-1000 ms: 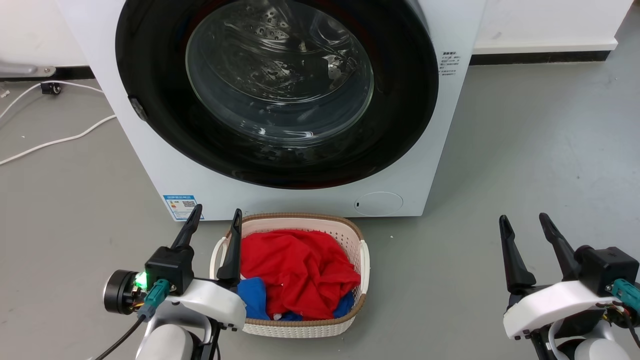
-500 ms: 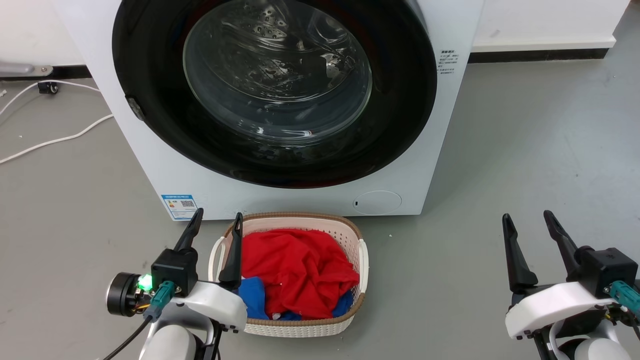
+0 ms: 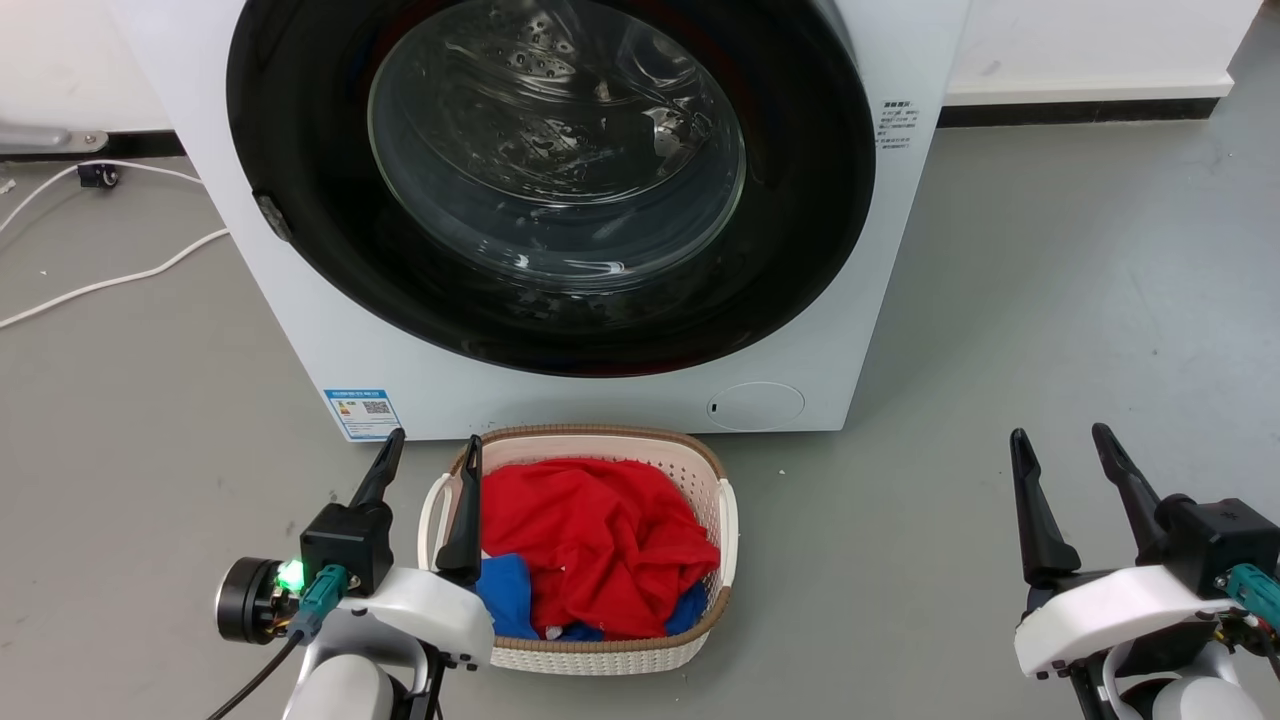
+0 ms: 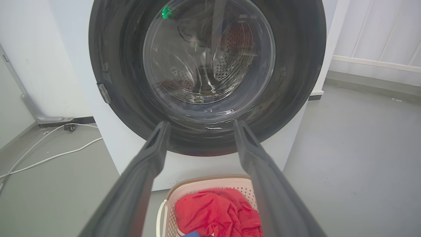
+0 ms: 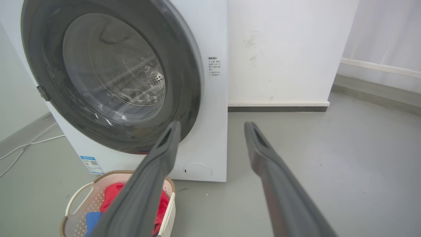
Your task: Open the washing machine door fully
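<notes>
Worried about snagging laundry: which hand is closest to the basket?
The left hand: in the head view one finger overlaps the left rim of the basket. The right hand is over bare floor, well apart.

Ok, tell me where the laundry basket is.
Head view, lower centre: the white woven laundry basket sits on the grey floor just before the white washing machine, right of the left tool.
</notes>
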Controlling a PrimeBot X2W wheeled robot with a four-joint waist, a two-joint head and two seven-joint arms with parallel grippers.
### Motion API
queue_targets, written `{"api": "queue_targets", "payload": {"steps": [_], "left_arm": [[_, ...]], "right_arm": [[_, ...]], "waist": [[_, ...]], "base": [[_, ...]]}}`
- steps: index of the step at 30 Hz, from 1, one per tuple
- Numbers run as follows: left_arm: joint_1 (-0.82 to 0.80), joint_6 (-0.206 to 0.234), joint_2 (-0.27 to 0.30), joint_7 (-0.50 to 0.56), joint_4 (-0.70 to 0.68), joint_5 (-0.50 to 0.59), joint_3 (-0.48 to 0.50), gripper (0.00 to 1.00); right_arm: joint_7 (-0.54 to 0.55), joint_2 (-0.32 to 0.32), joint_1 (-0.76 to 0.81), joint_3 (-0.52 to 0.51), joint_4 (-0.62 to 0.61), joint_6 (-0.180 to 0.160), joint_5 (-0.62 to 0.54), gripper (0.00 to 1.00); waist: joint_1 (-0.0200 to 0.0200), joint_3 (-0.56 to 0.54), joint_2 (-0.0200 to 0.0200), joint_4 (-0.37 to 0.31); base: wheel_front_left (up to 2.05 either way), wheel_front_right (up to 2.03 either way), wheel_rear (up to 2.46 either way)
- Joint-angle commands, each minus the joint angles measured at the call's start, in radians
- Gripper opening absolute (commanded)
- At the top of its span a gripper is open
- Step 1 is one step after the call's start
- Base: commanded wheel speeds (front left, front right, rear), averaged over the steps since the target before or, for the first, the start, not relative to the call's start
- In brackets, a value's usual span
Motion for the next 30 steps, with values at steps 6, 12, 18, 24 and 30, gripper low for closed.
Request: {"api": "queue_targets", "payload": {"steps": [6,12,18,24,30], "left_arm": [[-0.012,0.007,-0.003,-0.003,0.007,-0.005,0.002,1.0],[-0.018,0.002,-0.006,-0.003,0.015,-0.017,0.006,1.0],[-0.019,0.01,-0.012,-0.003,0.009,-0.019,0.006,1.0],[-0.027,0.01,-0.016,-0.003,0.004,-0.022,0.008,1.0],[-0.036,0.008,-0.018,-0.003,-0.003,-0.021,0.011,1.0]], "right_arm": [[-0.008,0.003,-0.011,-0.004,0.007,0.002,0.013,1.0],[-0.013,0.003,-0.023,-0.022,0.029,0.001,0.102,0.0],[-0.02,0.002,-0.055,-0.071,0.088,0.001,0.233,0.0],[-0.061,0.002,-0.134,-0.228,0.187,0.001,0.325,0.0],[-0.05,0.001,-0.252,-0.362,0.286,0.001,0.513,0.0]], "waist": [[0.0,0.003,0.0,0.001],[0.0,0.003,0.0,0.005],[0.0,0.007,0.0,0.01],[0.0,0.019,0.0,0.023],[0.0,0.039,0.0,0.042]], "base": [[0.0,0.0,0.0],[0.0,0.0,0.0],[0.0,0.0,0.0],[0.0,0.0,0.0],[0.0,0.0,0.0]]}}
